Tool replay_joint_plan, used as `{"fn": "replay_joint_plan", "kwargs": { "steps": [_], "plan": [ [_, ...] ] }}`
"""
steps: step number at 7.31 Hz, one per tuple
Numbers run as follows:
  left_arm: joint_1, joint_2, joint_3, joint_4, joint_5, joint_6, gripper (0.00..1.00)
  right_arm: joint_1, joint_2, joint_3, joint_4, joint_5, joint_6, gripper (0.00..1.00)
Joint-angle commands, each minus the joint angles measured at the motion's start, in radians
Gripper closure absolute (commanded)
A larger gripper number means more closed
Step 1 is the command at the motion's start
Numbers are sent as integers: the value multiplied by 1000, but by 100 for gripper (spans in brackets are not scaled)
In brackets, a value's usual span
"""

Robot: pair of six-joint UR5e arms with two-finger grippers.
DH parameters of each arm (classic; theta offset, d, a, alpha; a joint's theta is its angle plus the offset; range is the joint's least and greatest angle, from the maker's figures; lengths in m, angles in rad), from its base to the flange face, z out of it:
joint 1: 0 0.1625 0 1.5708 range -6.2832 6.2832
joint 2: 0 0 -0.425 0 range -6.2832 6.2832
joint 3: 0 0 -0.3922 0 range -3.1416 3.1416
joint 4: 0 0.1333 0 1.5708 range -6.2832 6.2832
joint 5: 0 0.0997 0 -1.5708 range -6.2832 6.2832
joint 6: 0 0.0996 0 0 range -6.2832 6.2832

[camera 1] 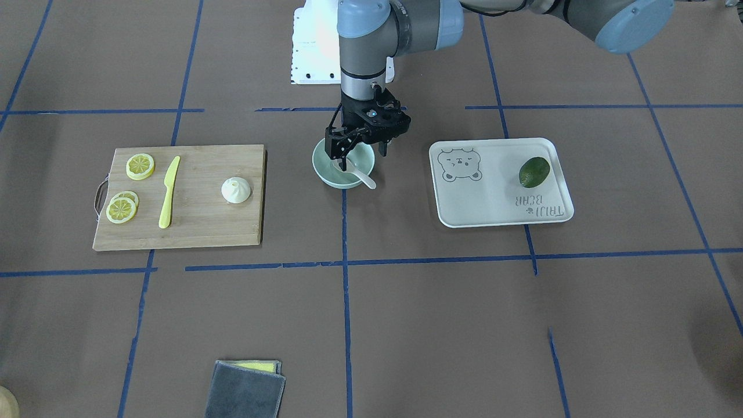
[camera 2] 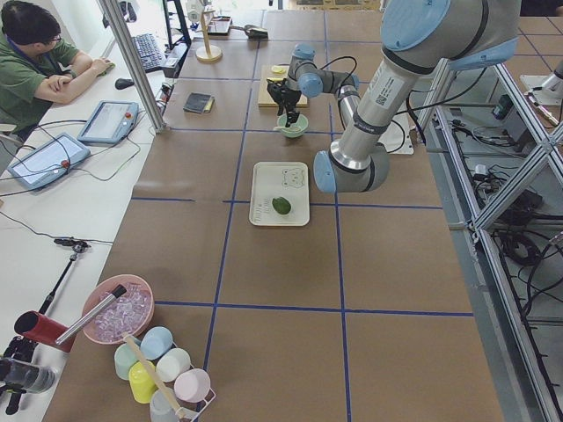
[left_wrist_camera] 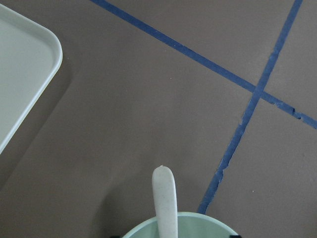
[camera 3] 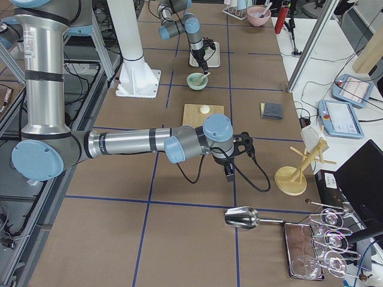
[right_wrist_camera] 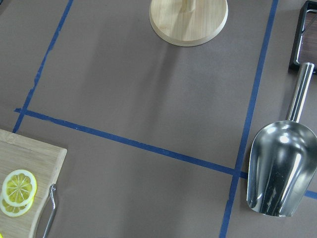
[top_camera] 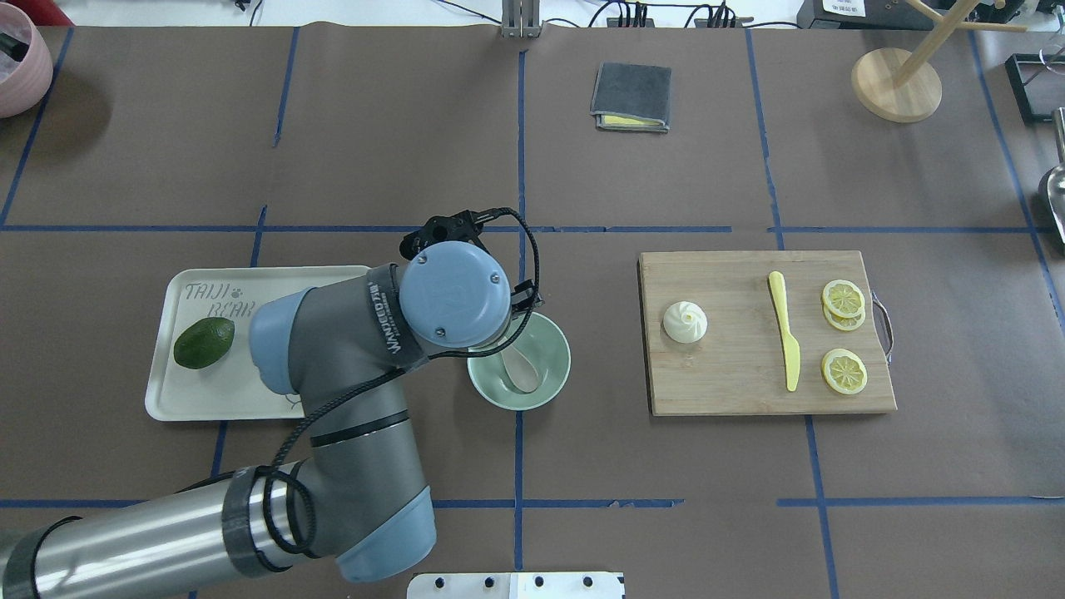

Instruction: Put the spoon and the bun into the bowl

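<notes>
Spoon (camera 1: 358,175) lies in the mint bowl (camera 1: 325,175), left gripper (camera 1: 357,154) just above, jaws seemingly apart. Bun (camera 1: 235,190) sits on the cutting board (camera 1: 203,223). Can't tell the right gripper's (camera 3: 230,172) jaws.

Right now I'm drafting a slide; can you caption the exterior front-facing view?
Left gripper open above the mint bowl, spoon inside; bun waits on the cutting board.

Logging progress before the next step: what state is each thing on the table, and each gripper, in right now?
spoon: in the bowl, handle leaning over the rim.
bowl: upright, holding the spoon.
bun: on the cutting board, pleats up.
left gripper: open, above the bowl.
right gripper: open or shut, cannot tell.
yellow knife: flat on the cutting board.
green fruit: lying on the bear tray.
</notes>
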Motion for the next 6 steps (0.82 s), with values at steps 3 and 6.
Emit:
{"fn": "replay_joint_plan", "kwargs": {
  "steps": [3,6],
  "plan": [
    [-251,208,-261,0,-185,682,0,-37,-1,59,9,3,3,0],
    [-689,432,-255,-4,-438,1428,0,-122,48,130,6,-11,132,0]
  ]
}}
